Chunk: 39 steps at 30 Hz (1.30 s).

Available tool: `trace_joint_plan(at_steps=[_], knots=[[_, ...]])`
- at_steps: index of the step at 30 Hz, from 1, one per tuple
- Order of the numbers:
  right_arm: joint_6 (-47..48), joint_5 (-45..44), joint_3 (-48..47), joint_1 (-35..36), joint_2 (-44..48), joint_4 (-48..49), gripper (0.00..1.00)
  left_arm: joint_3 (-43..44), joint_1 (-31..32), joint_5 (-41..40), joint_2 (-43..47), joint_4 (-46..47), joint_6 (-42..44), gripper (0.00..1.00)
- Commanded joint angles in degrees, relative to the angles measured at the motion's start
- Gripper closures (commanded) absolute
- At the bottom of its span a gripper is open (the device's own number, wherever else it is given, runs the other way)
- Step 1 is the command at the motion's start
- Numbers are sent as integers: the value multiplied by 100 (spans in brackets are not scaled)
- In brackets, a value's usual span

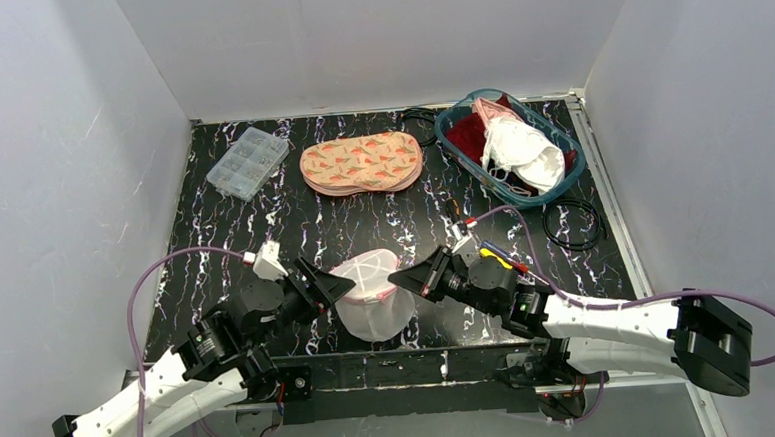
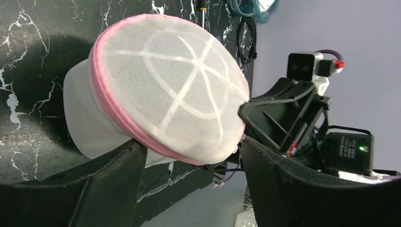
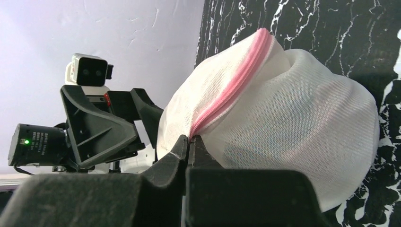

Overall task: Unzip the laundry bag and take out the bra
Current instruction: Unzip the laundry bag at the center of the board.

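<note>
unzipping in hand: the laundry bag (image 1: 370, 298) sat zipped at the desk's (image 1: 264, 235) near edge. the right end effector (image 3: 189, 142) pinched the zipper (image 3: 231, 90) end; the left end effector (image 2: 191, 146) was spread beside the bag. next, probably, the left needed to brace the bag while the right pulled.

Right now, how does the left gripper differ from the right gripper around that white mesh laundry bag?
The left gripper has its fingers spread wide apart, while the right gripper has its fingers pressed shut. The left gripper straddles the domed mesh face of the laundry bag; the right gripper pinches the end of the bag's pink zipper. Both are black and reach the bag from opposite sides.
</note>
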<state>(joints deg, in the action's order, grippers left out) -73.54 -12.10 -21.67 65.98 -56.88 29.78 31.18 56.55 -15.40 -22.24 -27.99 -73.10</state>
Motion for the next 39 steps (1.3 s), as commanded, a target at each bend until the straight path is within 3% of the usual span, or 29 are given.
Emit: trace_joint_plan(at_steps=[1,6,12,14,19,21,23,25,28,30,34,39], knots=[[-37,-83,175,-26,94,435,99,-75,-9,251,163,-36,-191,30],[-148,-32,280,-24,9,685,99,-425,-9,606,-134,796,-541,33],[-111,-4,292,-25,42,647,99,-242,-5,798,-883,1058,-559,39],[-81,-10,303,-26,85,621,99,-190,-4,757,-1024,1002,-542,48],[313,70,217,-30,364,139,99,-161,-9,355,-871,628,-644,82],[697,87,62,-16,623,-453,68,-80,-6,184,-758,419,-660,96],[1191,57,-205,-20,940,-1271,38,49,-11,17,-687,191,-662,100],[1784,-7,-532,-19,1250,-2078,25,228,-5,-133,-664,-59,-679,100],[2647,-98,-1174,-17,1534,-3223,21,537,-4,-404,-695,-392,-691,100],[3026,116,-1353,-16,1641,-3315,21,762,-10,-526,-746,-412,-571,100],[3195,827,-1234,-15,1753,-2182,18,1262,-9,-590,-1019,-320,-52,100],[3026,1627,-1137,-22,1135,-944,15,2283,-5,-222,-1608,-639,832,100]])
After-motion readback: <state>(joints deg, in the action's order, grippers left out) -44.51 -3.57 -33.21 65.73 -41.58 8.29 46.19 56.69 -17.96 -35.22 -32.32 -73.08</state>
